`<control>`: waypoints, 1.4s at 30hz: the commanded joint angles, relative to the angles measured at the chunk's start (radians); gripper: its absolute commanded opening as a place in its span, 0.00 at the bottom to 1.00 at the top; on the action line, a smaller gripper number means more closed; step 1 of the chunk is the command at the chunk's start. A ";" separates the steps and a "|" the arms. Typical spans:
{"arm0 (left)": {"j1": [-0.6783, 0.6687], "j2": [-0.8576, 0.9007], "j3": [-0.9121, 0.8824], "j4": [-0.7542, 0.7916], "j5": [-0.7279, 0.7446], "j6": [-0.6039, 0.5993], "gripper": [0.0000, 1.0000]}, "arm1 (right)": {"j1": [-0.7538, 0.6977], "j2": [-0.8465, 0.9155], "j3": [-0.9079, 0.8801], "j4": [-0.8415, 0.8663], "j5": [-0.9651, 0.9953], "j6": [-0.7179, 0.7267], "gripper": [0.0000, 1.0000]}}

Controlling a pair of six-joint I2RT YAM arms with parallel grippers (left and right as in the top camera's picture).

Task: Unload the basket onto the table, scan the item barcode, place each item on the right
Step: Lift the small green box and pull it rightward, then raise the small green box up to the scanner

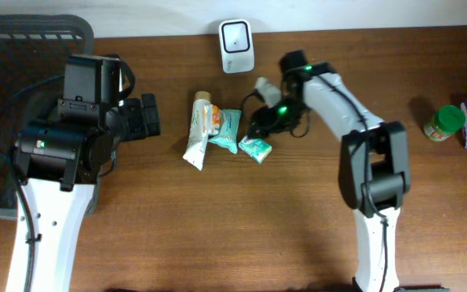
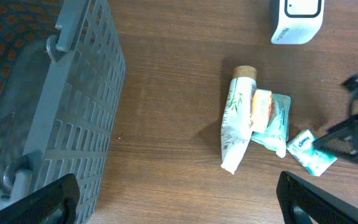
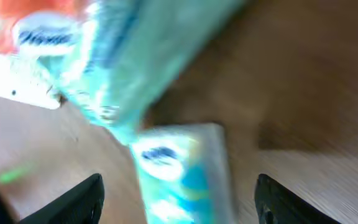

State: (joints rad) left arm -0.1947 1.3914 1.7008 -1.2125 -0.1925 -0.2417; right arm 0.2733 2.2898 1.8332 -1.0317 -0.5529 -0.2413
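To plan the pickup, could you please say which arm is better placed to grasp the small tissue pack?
Right: the right claw stands open at the small tissue pack, a finger each side; the left claw is off by the basket.

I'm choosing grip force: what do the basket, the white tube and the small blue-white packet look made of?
Basket: rigid grey plastic, matte, moulded lattice walls. White tube: probably soft plastic, satin; flattened crimped end, cork-coloured cap. Small packet: seemingly thin glossy film; crinkled sealed edges.
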 commanded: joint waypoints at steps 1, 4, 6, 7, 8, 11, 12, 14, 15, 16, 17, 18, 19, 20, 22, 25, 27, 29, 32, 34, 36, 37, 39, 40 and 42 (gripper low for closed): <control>0.003 0.000 0.000 -0.001 -0.014 0.015 0.99 | 0.051 -0.005 0.009 0.001 0.098 -0.098 0.70; 0.003 0.000 0.000 -0.001 -0.014 0.015 0.99 | 0.062 -0.005 0.009 -0.006 0.132 -0.091 0.63; 0.003 0.000 0.000 -0.001 -0.014 0.016 0.99 | 0.060 -0.005 0.007 -0.013 0.153 -0.091 0.63; 0.003 0.000 0.000 -0.001 -0.014 0.015 0.99 | 0.054 -0.005 0.006 -0.020 0.163 -0.091 0.63; 0.003 0.000 0.000 -0.001 -0.014 0.015 0.99 | 0.047 -0.005 0.006 -0.029 0.166 -0.091 0.63; 0.003 0.000 0.000 -0.001 -0.014 0.016 0.99 | 0.025 -0.005 -0.010 -0.047 0.164 -0.091 0.64; 0.003 0.000 0.000 -0.001 -0.014 0.015 0.99 | 0.021 -0.005 -0.018 -0.045 0.160 -0.091 0.64; 0.003 0.000 0.000 -0.001 -0.014 0.015 0.99 | 0.019 -0.005 -0.060 -0.018 0.113 -0.091 0.64; 0.003 0.000 0.000 -0.001 -0.014 0.015 0.99 | 0.019 -0.005 -0.072 -0.007 0.100 -0.091 0.63; 0.003 0.000 0.000 -0.001 -0.014 0.015 0.99 | 0.020 -0.003 -0.084 0.003 0.093 -0.091 0.58; 0.003 0.000 0.000 -0.001 -0.014 0.015 0.99 | 0.021 -0.003 -0.094 0.013 0.089 -0.090 0.52; 0.003 0.000 0.000 -0.002 -0.014 0.015 0.99 | 0.021 -0.003 -0.108 0.026 0.085 -0.090 0.46; 0.003 0.000 0.000 -0.001 -0.014 0.015 0.99 | 0.021 -0.003 -0.114 0.028 0.079 -0.090 0.41; 0.003 0.000 0.000 -0.002 -0.014 0.015 0.99 | 0.021 -0.003 -0.117 0.028 0.068 -0.091 0.37; 0.003 0.000 0.000 -0.001 -0.014 0.015 0.99 | 0.021 -0.004 -0.118 0.027 0.036 -0.090 0.22; 0.003 0.000 0.000 -0.002 -0.014 0.015 0.99 | 0.016 -0.004 -0.104 0.027 -0.002 -0.004 0.04; 0.003 0.000 0.000 -0.001 -0.014 0.015 0.99 | 0.006 -0.005 -0.082 0.021 -0.053 0.083 0.04; 0.003 0.000 0.000 -0.001 -0.014 0.015 0.99 | -0.021 -0.005 -0.038 -0.008 -0.163 0.113 0.04; 0.003 0.000 0.000 -0.001 -0.014 0.015 0.99 | -0.086 -0.006 0.014 -0.061 -0.336 0.112 0.04; 0.003 0.000 0.000 -0.001 -0.014 0.015 0.99 | -0.138 -0.006 0.024 -0.069 -0.456 0.111 0.04; 0.003 0.000 0.000 -0.002 -0.014 0.015 0.99 | -0.207 -0.006 0.024 -0.071 -0.612 0.091 0.04; 0.003 0.000 0.000 -0.001 -0.014 0.015 0.99 | -0.230 -0.006 0.024 -0.072 -0.667 0.066 0.04; 0.003 0.000 0.000 -0.001 -0.014 0.015 0.99 | -0.273 -0.006 0.024 -0.072 -0.784 0.013 0.04; 0.003 0.000 0.000 -0.002 -0.014 0.015 0.99 | -0.293 -0.006 0.024 -0.071 -0.850 -0.018 0.04; 0.003 0.000 0.000 -0.002 -0.014 0.015 0.99 | -0.315 -0.006 0.024 -0.067 -0.944 -0.074 0.04</control>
State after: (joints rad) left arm -0.1947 1.3914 1.7008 -1.2129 -0.1925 -0.2417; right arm -0.0208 2.2898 1.8393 -1.0992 -1.2289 -0.2077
